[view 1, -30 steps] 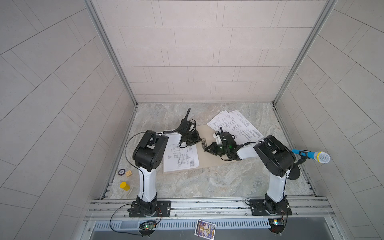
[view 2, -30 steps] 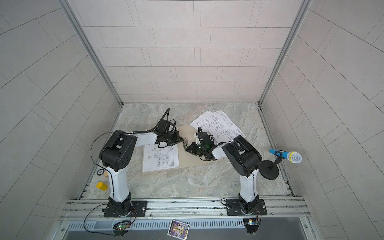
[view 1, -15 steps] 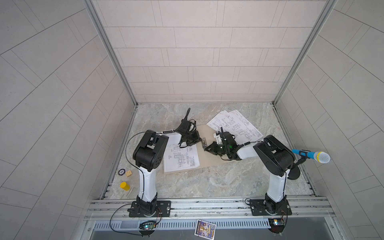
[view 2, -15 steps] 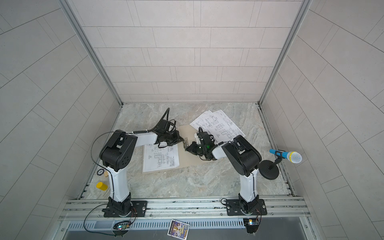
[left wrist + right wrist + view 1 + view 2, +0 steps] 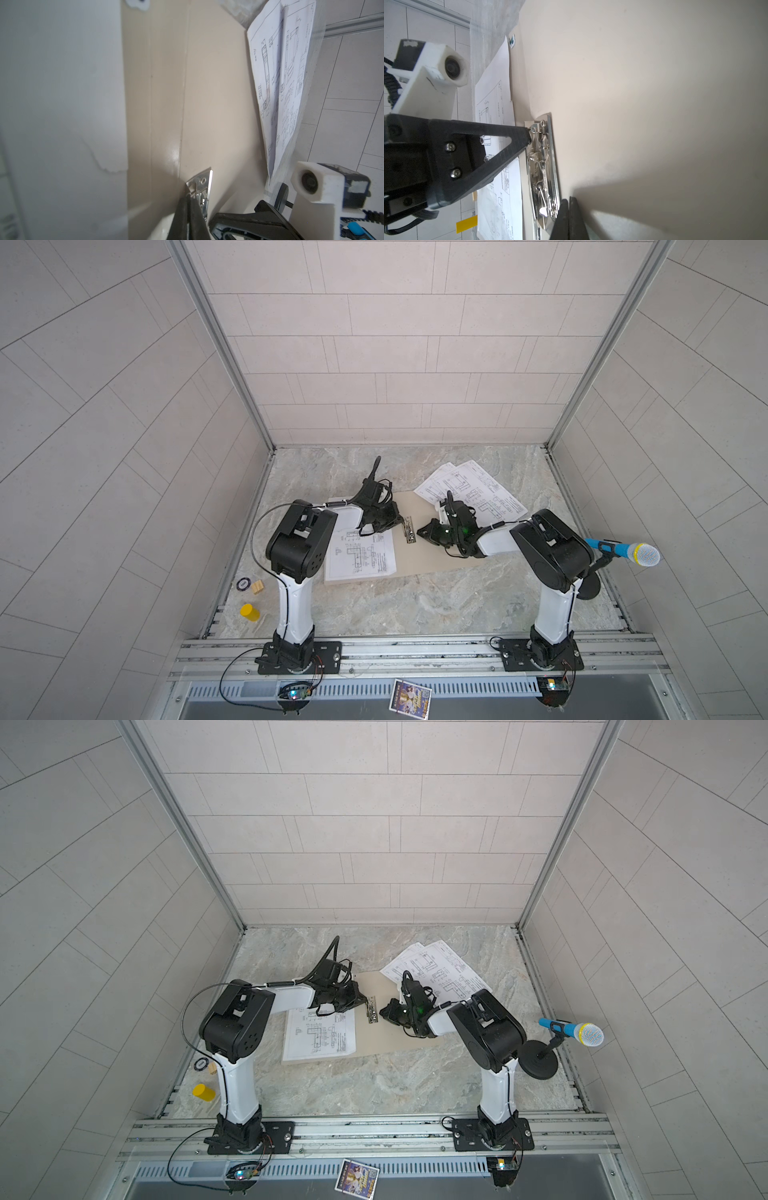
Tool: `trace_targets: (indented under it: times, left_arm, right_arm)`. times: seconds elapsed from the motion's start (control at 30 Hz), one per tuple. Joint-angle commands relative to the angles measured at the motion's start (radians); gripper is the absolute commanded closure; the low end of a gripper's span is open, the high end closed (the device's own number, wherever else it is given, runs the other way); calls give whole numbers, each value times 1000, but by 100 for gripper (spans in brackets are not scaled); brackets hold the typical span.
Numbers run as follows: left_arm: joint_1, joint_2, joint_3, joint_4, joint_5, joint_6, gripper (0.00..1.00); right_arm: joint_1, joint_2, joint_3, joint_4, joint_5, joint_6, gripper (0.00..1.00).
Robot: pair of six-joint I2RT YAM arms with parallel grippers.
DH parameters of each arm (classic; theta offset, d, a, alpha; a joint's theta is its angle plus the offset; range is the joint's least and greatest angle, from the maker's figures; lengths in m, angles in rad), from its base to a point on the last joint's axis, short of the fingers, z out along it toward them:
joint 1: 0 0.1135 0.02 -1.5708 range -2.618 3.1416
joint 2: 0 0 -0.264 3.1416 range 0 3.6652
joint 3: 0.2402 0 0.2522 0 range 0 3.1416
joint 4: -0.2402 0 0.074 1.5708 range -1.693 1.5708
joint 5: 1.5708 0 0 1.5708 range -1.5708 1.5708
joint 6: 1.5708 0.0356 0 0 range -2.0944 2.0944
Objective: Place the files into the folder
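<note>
Near the metal clip point(image 5: 409, 531), both pincers were fully closed.
The left gripper point(image 5: 400, 522) was at the clip on the open folder point(image 5: 419, 562), the right gripper a little to the right of it; whether the left one held it was unclear. One file point(image 5: 359, 556) lay left of the clip; the other files point(image 5: 469, 489) lay beyond it, rightward.

One file point(image 5: 359, 558) lies left on the folder point(image 5: 415, 562); other files point(image 5: 478, 485) overlap its far-right corner.

We see a blue microphone point(image 5: 622, 549) on its black stand point(image 5: 588, 587), yellow cylinder point(image 5: 249, 612), wooden block point(image 5: 257, 586) beside round token point(image 5: 243, 583), colourful card point(image 5: 410, 695) up front.
</note>
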Motion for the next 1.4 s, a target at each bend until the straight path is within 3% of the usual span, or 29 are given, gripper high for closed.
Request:
trace_targets:
  times: [0.0, 0.03, 0.17, 0.27, 0.53, 0.7, 0.8, 1.13, 1.37]
  left_arm:
    - [-8, 33, -2, -63, 5, 30, 98]
    - [-8, 31, -2, -64, 4, 31, 98]
    - [-8, 29, -3, -64, 5, 30, 97]
    - [-8, 29, -2, -62, 7, 29, 97]
    - [-8, 25, 6, -56, 8, 35, 97]
    - [-10, 19, 8, -75, -9, 55, 97]
    - [-8, 21, 16, -87, -14, 61, 97]
    - [-11, 19, 4, -90, -32, 56, 97]
    - [-12, -5, -44, -34, -78, -22, 97]
  right_arm:
    - [-3, -22, -32, -115, 32, -28, 100]
    - [-3, -39, -32, -117, 30, -34, 100]
    - [2, -145, -12, -190, 28, -130, 73]
    - [7, -236, -3, -271, 54, -209, 61]
    - [53, -302, -13, -306, 64, -233, 52]
    - [119, -262, 57, -401, 137, -211, 53]
    - [147, -218, 123, -501, 171, -220, 60]
    - [156, -136, 163, -499, 163, -192, 76]
    - [163, -89, 202, -505, 132, -204, 77]
